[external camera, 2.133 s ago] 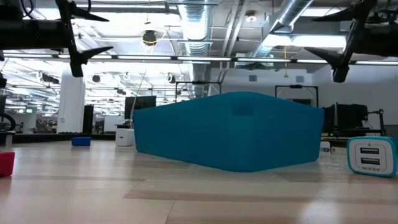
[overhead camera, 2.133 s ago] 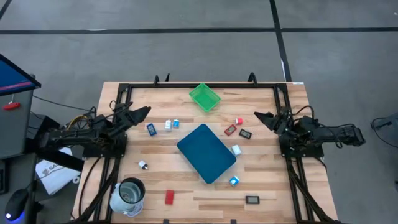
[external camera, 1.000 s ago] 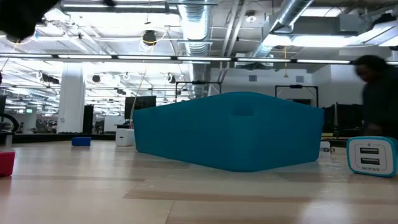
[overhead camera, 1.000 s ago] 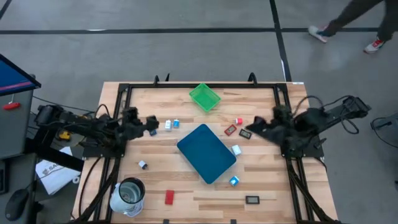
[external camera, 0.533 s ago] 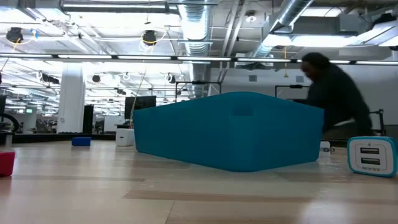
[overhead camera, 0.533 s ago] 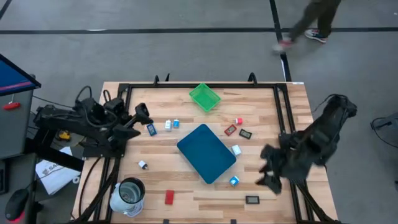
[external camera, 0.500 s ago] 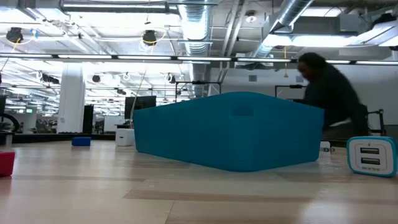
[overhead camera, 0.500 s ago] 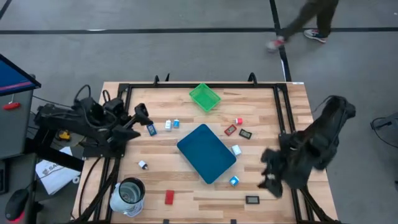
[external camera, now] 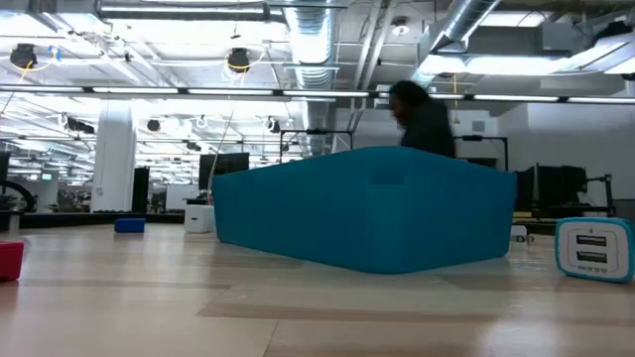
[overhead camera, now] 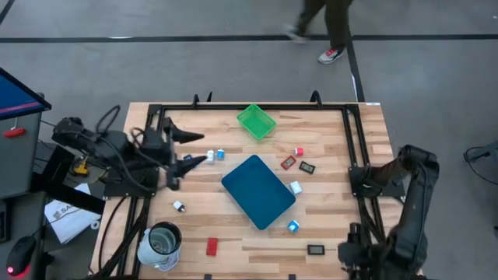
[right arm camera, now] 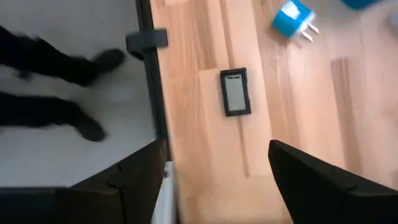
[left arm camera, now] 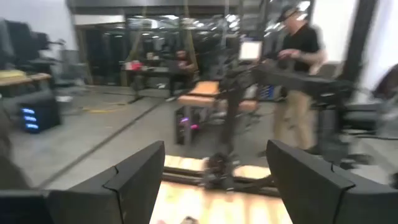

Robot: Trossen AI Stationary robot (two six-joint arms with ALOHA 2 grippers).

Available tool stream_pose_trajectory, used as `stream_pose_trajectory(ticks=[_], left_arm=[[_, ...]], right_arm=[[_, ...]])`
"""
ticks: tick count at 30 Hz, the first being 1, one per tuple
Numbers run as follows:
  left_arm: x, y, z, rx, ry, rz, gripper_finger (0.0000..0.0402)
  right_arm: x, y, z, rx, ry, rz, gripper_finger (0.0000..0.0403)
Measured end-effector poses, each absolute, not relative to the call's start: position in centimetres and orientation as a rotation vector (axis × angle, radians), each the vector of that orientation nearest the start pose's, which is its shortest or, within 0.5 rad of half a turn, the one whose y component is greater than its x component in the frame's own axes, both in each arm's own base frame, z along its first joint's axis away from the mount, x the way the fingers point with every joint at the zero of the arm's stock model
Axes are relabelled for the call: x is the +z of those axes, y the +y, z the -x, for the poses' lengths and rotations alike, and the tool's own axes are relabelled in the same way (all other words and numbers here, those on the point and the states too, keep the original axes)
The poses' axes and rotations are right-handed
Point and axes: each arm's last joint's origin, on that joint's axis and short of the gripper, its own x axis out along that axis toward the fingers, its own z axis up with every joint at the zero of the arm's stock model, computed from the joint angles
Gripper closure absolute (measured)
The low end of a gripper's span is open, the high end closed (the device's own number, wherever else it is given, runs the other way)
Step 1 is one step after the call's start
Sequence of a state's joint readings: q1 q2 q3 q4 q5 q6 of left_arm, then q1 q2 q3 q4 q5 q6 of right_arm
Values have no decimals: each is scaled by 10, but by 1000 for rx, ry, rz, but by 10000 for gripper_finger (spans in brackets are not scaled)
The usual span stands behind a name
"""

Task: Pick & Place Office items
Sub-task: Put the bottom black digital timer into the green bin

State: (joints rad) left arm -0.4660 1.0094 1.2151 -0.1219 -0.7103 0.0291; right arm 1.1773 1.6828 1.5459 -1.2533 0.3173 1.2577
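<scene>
The office items lie scattered on the wooden table: white-and-blue blocks (overhead camera: 215, 155), small red pieces (overhead camera: 293, 158), a flat black rectangle (overhead camera: 315, 250), a blue block (overhead camera: 292, 226). My left gripper (overhead camera: 193, 148) hangs open and level above the table's left part, near the white-and-blue blocks, holding nothing. Over the near right corner, my right gripper (right arm camera: 214, 186) is open and slants downward. Its wrist view shows the black rectangle (right arm camera: 235, 92) just ahead of the fingers and the blue block (right arm camera: 292, 18) farther on.
A large teal board (overhead camera: 258, 190) lies in the table's middle and fills the low view (external camera: 367, 208). A green mesh basket (overhead camera: 256, 121) stands at the far edge, a metal cup (overhead camera: 159, 245) at the near left. A person (overhead camera: 323, 23) walks beyond the far edge.
My left gripper has risen from over the table's left part, tipped up to level and rolled. My right gripper has swung from the far right part to the near right corner, sinking and tipping downward. The person has walked leftward past the far edge.
</scene>
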Motion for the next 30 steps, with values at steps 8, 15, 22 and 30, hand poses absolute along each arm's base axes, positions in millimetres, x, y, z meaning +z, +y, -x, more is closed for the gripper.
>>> stream_pose_trajectory(ticks=[8, 15, 22, 30], left_arm=[[437, -83, -211, 296, -3, -13, 124], [441, -86, -202, 271, -23, 20, 124], [443, -80, -189, 265, -4, 7, 124], [441, -74, -174, 253, 54, -17, 124]], right_arm=[[252, 310, -152, -61, 1263, 73, 126], [218, 309, -183, -63, 1281, 21, 126], [194, 290, -188, -66, 1313, 58, 127], [165, 277, -195, -52, 1339, 4, 127]])
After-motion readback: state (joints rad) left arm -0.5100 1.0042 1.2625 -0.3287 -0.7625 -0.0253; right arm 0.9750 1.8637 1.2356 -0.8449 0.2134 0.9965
